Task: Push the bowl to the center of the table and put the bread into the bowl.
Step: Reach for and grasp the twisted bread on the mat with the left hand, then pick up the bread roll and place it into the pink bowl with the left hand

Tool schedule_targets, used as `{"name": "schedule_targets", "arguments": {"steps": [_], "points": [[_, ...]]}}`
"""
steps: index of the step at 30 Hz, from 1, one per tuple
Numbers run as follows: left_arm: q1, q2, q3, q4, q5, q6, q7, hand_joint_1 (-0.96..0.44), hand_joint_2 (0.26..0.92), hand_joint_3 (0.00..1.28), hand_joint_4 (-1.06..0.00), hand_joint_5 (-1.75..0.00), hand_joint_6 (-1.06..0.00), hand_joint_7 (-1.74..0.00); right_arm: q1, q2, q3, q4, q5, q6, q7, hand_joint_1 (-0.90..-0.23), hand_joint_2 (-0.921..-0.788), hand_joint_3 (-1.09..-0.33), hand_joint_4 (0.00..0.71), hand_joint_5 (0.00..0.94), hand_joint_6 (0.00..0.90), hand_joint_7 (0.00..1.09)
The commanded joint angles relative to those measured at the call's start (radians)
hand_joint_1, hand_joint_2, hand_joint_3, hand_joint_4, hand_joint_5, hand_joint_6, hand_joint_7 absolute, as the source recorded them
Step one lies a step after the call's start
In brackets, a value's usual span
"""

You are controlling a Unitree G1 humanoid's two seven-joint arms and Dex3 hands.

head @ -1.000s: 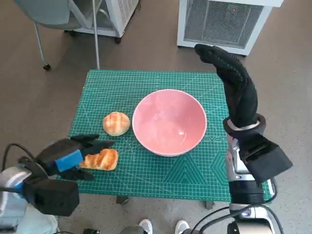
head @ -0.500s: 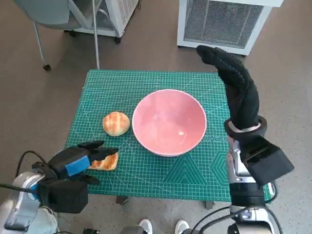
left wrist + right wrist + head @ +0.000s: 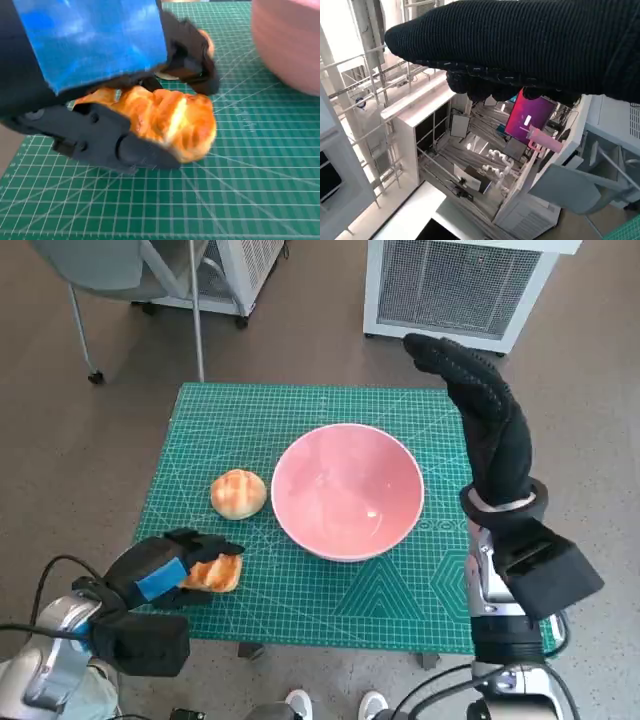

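Observation:
The pink bowl (image 3: 346, 490) stands in the middle of the green mat (image 3: 300, 410); its rim also shows in the left wrist view (image 3: 290, 45). A golden, flaky bread (image 3: 214, 573) lies near the mat's front left edge. My left hand (image 3: 160, 568) grips it, and up close the bread (image 3: 170, 117) sits between the black fingers (image 3: 192, 55) above and the thumb below. A round bun (image 3: 238, 493) rests just left of the bowl. My gloved right hand (image 3: 485, 415) is raised over the mat's far right edge, fingers spread, holding nothing; its glove (image 3: 520, 45) also shows in the right wrist view.
A white grilled appliance (image 3: 460, 285) stands on the floor beyond the table. A chair's legs (image 3: 195, 310) and a white unit (image 3: 250, 270) are at the far left. A person's shoes (image 3: 300, 703) show below the table's front edge.
My left hand has come down and its fingers have closed round the flaky bread. The right hand, bowl and bun have stayed put.

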Motion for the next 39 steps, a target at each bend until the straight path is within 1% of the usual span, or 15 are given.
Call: {"name": "schedule_targets", "arguments": {"steps": [1, 9, 11, 14, 19, 23, 29, 33, 39], "points": [[-0.019, -0.009, -0.039, 0.095, 0.039, -0.029, 0.032, 0.00, 0.902, 0.19, -0.62, -1.35, -0.50, -1.19, 0.020, 0.001, 0.004, 0.006, -0.009, 0.012, -0.007, -0.692, -0.921, -0.802, 0.281, 0.000, -0.001, 0.66], [-0.073, -0.010, -0.082, 0.229, 0.079, -0.062, 0.103, 0.00, 0.885, 0.21, -0.65, -1.28, -0.50, -1.25, 0.020, 0.008, 0.007, 0.011, -0.009, 0.008, -0.011, -0.689, -0.921, -0.800, 0.283, 0.001, -0.001, 0.66], [-0.083, -0.010, -0.089, 0.254, 0.085, -0.069, 0.121, 0.00, 0.858, 0.26, -0.66, -1.27, -0.50, -1.27, 0.020, 0.009, 0.008, 0.014, -0.009, 0.007, -0.011, -0.687, -0.921, -0.798, 0.284, 0.002, -0.001, 0.66], [-0.095, -0.012, -0.099, 0.281, 0.089, -0.071, 0.138, 0.00, 0.846, 0.28, -0.66, -1.26, -0.49, -1.28, 0.020, 0.010, 0.008, 0.015, -0.008, 0.006, -0.012, -0.682, -0.921, -0.797, 0.284, 0.002, -0.001, 0.66], [-0.102, -0.010, -0.107, 0.296, 0.087, -0.076, 0.157, 0.00, 0.843, 0.28, -0.66, -1.24, -0.49, -1.29, 0.021, 0.011, 0.008, 0.012, -0.006, 0.009, -0.013, -0.674, -0.921, -0.797, 0.284, 0.002, -0.001, 0.66], [-0.100, -0.006, -0.107, 0.291, 0.079, -0.078, 0.163, 0.00, 0.857, 0.25, -0.67, -1.22, -0.50, -1.29, 0.023, 0.011, 0.008, 0.003, -0.005, 0.014, -0.016, -0.670, -0.921, -0.800, 0.283, 0.001, -0.001, 0.65], [-0.090, -0.001, -0.092, 0.260, 0.054, -0.072, 0.150, 0.00, 0.863, 0.23, -0.68, -1.21, -0.51, -1.28, 0.025, 0.012, 0.009, 0.001, -0.007, 0.013, -0.018, -0.669, -0.921, -0.803, 0.283, 0.001, -0.001, 0.65], [-0.078, 0.009, -0.067, 0.207, 0.018, -0.064, 0.122, 0.00, 0.865, 0.23, -0.68, -1.21, -0.51, -1.28, 0.026, 0.012, 0.010, 0.000, -0.007, 0.012, -0.018, -0.669, -0.921, -0.802, 0.284, 0.001, -0.001, 0.65], [-0.028, 0.032, 0.008, 0.027, -0.055, -0.020, 0.051, 0.00, 0.881, 0.21, -0.66, -1.24, -0.50, -1.27, 0.027, 0.010, 0.009, -0.001, -0.005, 0.011, -0.017, -0.669, -0.921, -0.802, 0.284, 0.001, -0.001, 0.65]]}}
